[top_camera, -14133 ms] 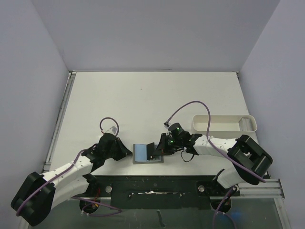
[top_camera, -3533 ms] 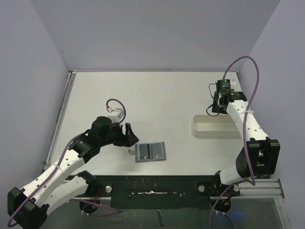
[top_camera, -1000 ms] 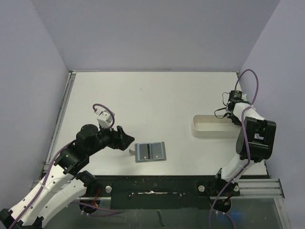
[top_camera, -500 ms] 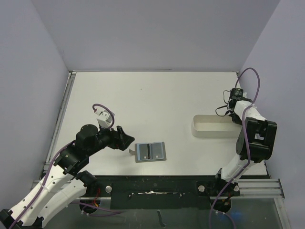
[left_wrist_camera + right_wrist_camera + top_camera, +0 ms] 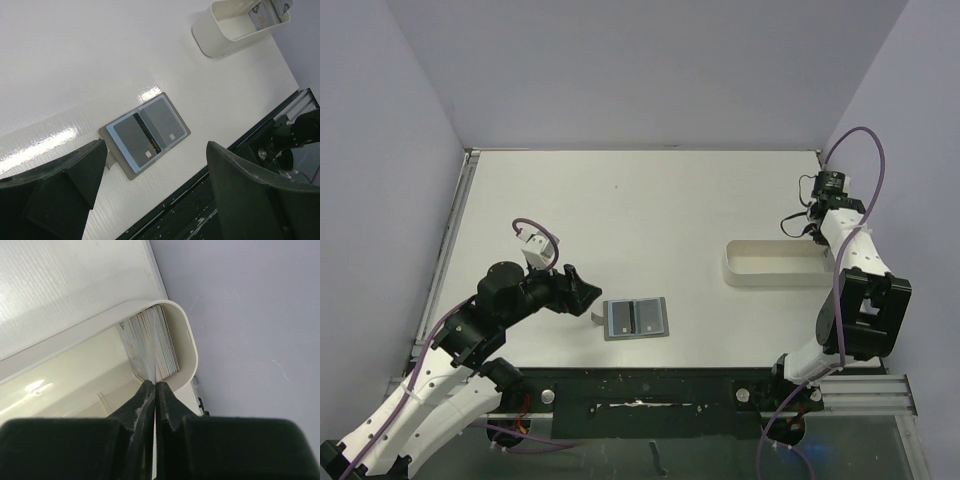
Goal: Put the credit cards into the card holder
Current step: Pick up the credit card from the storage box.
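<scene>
Right wrist shows the right gripper (image 5: 152, 384) pinched tight on maybe one of the credit cards (image 5: 165, 342) in the white tray (image 5: 189, 340), so lift slowly, straight up, then go to the open card holder (image 5: 117, 160).

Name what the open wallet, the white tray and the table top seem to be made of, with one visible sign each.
Wallet: probably fabric or soft leatherette; matt grey edge, light blue lining.
Tray: likely plastic; smooth, moulded rounded corners.
Table top: unclear, maybe laminate; glossy white, glare streaks.
</scene>
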Controlling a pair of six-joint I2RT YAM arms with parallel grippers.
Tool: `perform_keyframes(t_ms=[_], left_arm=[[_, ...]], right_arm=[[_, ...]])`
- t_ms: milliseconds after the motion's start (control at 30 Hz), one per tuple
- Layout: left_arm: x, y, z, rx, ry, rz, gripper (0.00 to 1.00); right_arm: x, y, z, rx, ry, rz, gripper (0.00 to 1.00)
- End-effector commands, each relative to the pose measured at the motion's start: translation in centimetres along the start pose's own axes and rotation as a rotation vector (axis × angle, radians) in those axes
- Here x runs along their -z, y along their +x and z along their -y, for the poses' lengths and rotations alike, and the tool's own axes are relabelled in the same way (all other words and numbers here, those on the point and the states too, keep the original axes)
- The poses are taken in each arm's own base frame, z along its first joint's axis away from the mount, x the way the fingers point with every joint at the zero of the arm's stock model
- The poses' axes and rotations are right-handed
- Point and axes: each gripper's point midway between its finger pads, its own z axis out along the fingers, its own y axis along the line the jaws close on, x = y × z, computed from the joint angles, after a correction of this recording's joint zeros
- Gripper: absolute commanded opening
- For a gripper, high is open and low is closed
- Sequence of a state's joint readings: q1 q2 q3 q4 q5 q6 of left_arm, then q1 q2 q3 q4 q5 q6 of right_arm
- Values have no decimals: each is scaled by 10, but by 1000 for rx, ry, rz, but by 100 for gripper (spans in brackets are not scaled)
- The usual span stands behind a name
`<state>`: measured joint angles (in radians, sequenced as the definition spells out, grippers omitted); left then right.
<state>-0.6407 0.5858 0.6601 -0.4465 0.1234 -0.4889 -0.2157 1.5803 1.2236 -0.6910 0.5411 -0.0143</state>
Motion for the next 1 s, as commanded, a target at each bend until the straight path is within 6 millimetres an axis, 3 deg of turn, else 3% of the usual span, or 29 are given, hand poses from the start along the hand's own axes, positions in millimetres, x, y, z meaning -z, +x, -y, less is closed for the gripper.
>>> perform_keyframes(t_ms=[0,267,500,800,967], left_arm=[[3,-11,6,-16,22,44,79],[1,-10,5,-14,14,42,79],[1,-10,2,-2,4,44,79],[-6,-7,-3,73,-42,15,78],[-14,-15,11,227,-1,34,72]], right_arm=[[18,-23,11,-53,-13,78,0],[50,-23,9,-138,-111,109,0],[92,-29,-16,-236,-267,161,0],[170,-30,-101,-275,-665,295,0],[224,-25,-147,-252,-886,360,0]])
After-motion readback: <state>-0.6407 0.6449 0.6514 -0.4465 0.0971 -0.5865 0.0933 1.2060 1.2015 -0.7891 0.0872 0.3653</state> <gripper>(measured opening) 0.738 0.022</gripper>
